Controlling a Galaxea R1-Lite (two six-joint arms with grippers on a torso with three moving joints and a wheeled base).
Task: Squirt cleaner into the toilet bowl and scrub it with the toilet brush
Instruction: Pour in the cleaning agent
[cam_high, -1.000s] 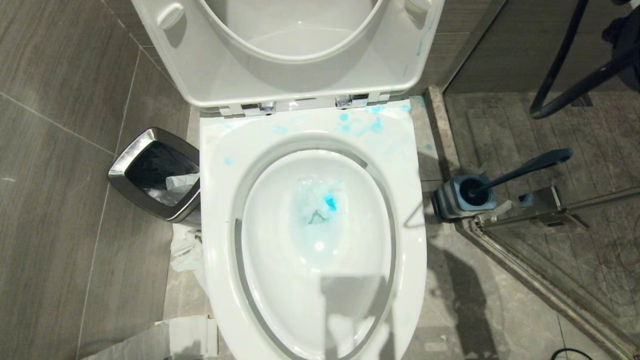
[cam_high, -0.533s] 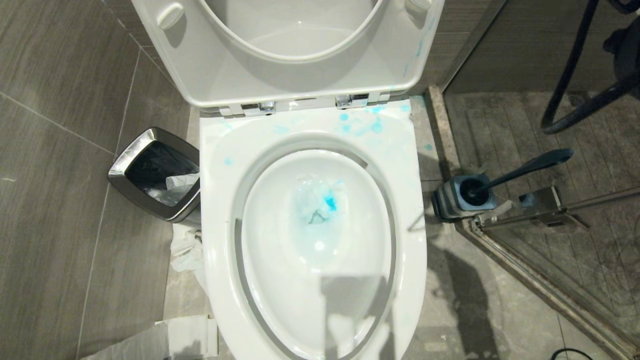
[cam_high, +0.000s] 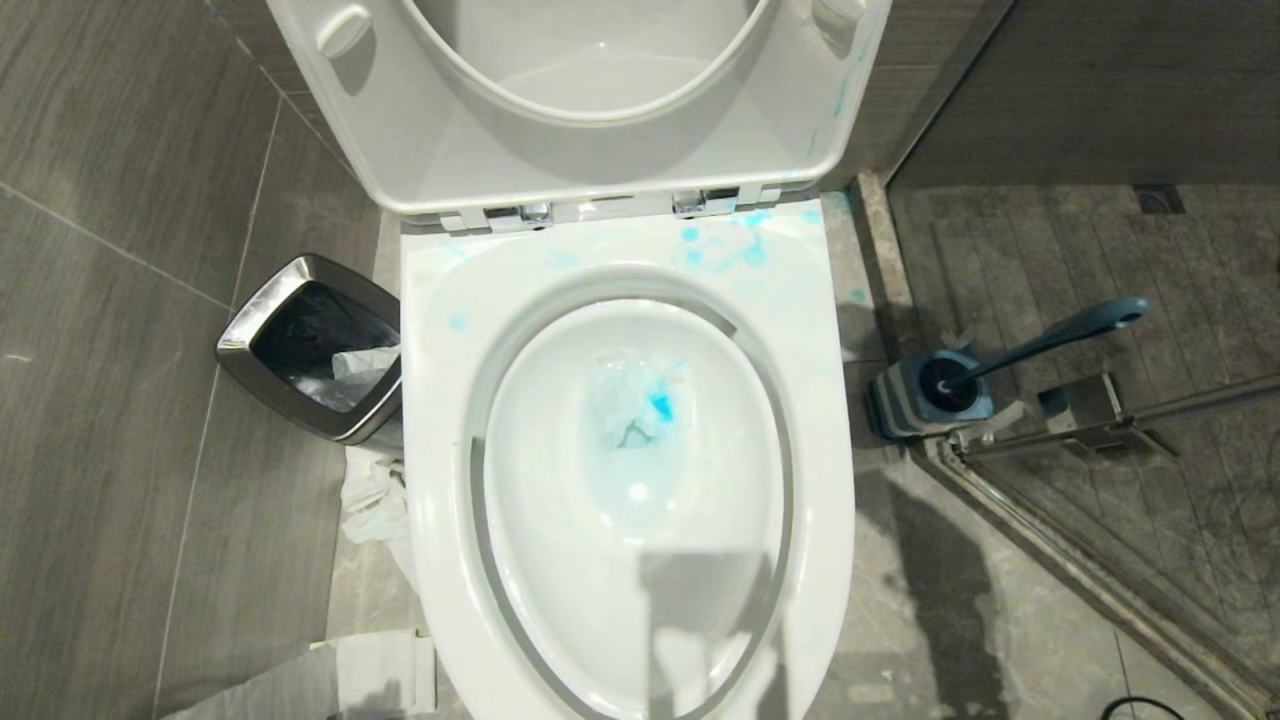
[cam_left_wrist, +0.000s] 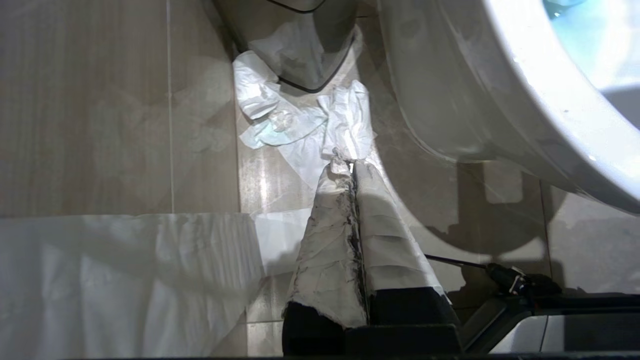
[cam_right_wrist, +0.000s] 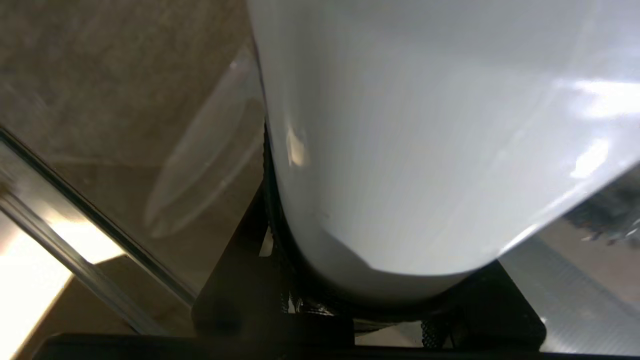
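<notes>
**Operator:** What state were the two claws in?

**Technician:** Your left claw (cam_left_wrist: 352, 165) was closed with nothing in it. Its two tape-wrapped fingers (cam_left_wrist: 330, 240) were pressed flat together. It hung low over the floor, just beside the outer wall of the toilet bowl (cam_left_wrist: 465, 100), with crumpled white paper (cam_left_wrist: 300, 125) lying on the tiles beyond its tips. Your right claw (cam_right_wrist: 370, 310) was gripping the cleaner (cam_right_wrist: 425, 140). The white bottle body sat deep between the black jaws and filled most of the right wrist view. Its cap could not be seen there.

**Operator:** Where did the task items stand?

**Technician:** In the head view, you had the toilet bowl (cam_high: 820, 450) at centre, with the seat and lid (cam_high: 600, 170) raised against the wall. A patch of blue liquid (cam_high: 658, 405) lay in the bowl, and blue splashes (cam_high: 725, 245) marked the back of the rim near the hinges. The toilet brush (cam_high: 1045, 342) was on the robot's right side of the bowl — head down in its square holder (cam_high: 900, 400), handle leaning away from the bowl. The holder stood on the floor beside the shower door frame (cam_high: 1100, 425). The steel-rimmed waste bin (cam_high: 250, 350) stood on the opposite side, touching or nearly touching the bowl.
</notes>
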